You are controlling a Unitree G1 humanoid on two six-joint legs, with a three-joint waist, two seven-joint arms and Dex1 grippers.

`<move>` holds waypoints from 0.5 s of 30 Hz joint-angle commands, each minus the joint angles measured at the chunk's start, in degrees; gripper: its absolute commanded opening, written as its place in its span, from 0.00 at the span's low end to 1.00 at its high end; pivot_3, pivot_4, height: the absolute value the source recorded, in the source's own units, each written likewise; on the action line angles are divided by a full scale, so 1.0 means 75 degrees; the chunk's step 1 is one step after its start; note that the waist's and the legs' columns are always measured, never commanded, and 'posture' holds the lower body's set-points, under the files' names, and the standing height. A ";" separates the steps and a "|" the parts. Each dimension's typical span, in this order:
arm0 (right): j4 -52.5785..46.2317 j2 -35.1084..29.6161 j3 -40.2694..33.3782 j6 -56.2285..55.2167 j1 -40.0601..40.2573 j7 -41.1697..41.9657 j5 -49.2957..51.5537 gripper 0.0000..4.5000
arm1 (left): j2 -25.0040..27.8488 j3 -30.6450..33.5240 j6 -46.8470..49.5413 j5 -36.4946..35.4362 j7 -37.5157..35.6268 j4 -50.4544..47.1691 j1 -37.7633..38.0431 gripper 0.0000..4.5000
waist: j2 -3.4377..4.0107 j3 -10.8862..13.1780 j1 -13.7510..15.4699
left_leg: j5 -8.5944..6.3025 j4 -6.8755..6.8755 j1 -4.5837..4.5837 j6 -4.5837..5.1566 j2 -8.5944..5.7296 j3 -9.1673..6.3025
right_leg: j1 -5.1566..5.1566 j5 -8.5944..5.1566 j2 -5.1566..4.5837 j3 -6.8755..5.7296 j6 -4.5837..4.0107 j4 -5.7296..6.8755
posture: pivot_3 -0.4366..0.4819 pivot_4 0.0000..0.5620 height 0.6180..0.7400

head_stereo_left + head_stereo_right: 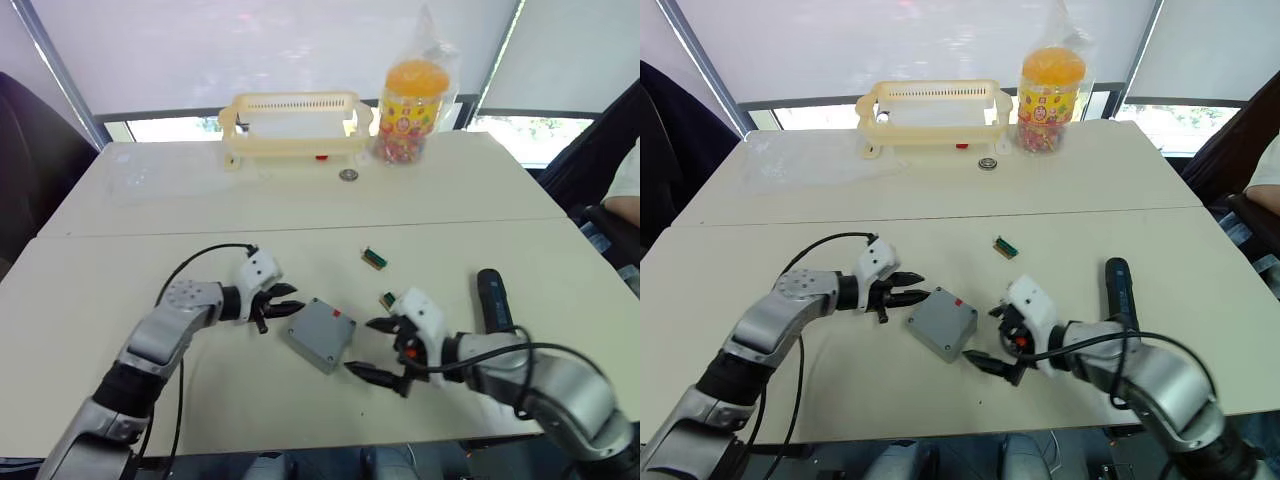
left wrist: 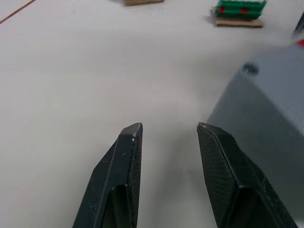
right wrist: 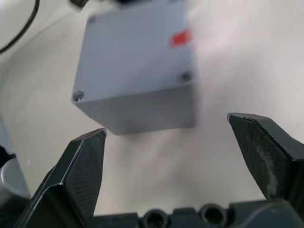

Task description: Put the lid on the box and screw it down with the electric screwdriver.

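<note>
- The box (image 1: 321, 334) sits on the table (image 1: 300, 240) in the lower centre of the head views, turned diamond-wise to the frame, its grey top closed over by what I take to be the lid (screw recesses show at the corners, and a small red mark near one edge).
- It lies between the two grippers: the left gripper (image 1: 281, 304) is just beside its upper-left corner, fingers a little apart and pointing toward it, holding nothing.
- The right gripper (image 1: 377, 349) is just off the box's right side, fingers spread wide and empty; in the right wrist view the box (image 3: 137, 64) lies straight ahead of them, apart from both.
- The electric screwdriver (image 1: 494, 300) lies flat on the table at the right of the frame, its long axis running roughly up and down the picture, just beyond the right forearm, so the right arm is plainly the nearer one.
- My reading: the screwing-down is not yet begun, and the coming move turns on the right gripper reaching forward to a small green-brown block beyond the box.
- Two small green-brown blocks (image 1: 374, 258) lie above the box.
</note>
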 commanded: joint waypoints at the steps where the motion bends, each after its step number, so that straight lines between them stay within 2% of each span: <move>1: 0.0137 -0.0080 -0.0841 -0.0086 -0.0549 0.0528 0.0650 1.00 | 0.0207 0.0781 0.0590 -0.0558 0.0184 -0.1042 0.0483 0.41 | 0.0000 -0.0001 -0.0004 | 0.0000 -0.0001 0.0002 0.0000 0.0001 0.0000 | 0.0000 0.0000 0.0000 0.0000 0.0000 0.0002 | 0.48 0.27 1.00; 3: 0.0486 0.0023 -0.0852 -0.0265 -0.0820 0.0543 0.0464 1.00 | 0.0256 0.1008 0.0916 -0.0750 0.0312 -0.1391 0.0745 0.41 | 0.0000 -0.0001 0.0005 | 0.0000 -0.0001 0.0002 0.0000 0.0003 -0.0002 | 0.0001 0.0000 0.0000 -0.0005 0.0000 0.0004 | 0.48 0.27 1.00; 7: 0.2101 0.0166 0.0450 -0.1935 -0.1601 0.0830 -0.1481 1.00 | 0.0355 0.1456 0.1638 -0.1240 0.0674 -0.2812 0.1990 0.41 | -0.0002 -0.0004 -0.0035 | 0.0000 -0.0001 0.0006 0.0000 0.0000 0.0009 | 0.0004 0.0000 -0.0003 0.0001 0.0000 0.0001 | 0.48 0.27 1.00; 15: 0.3838 0.0760 0.1443 -0.3663 -0.2201 0.1770 -0.2941 1.00 | 0.0124 0.1426 0.2319 -0.1693 0.1503 -0.4197 0.2900 0.41 | -0.0003 -0.0004 0.0009 | 0.0005 -0.0001 0.0006 -0.0009 -0.0003 0.0003 | 0.0002 0.0002 -0.0003 0.0000 -0.0004 0.0010 | 0.48 0.27 1.00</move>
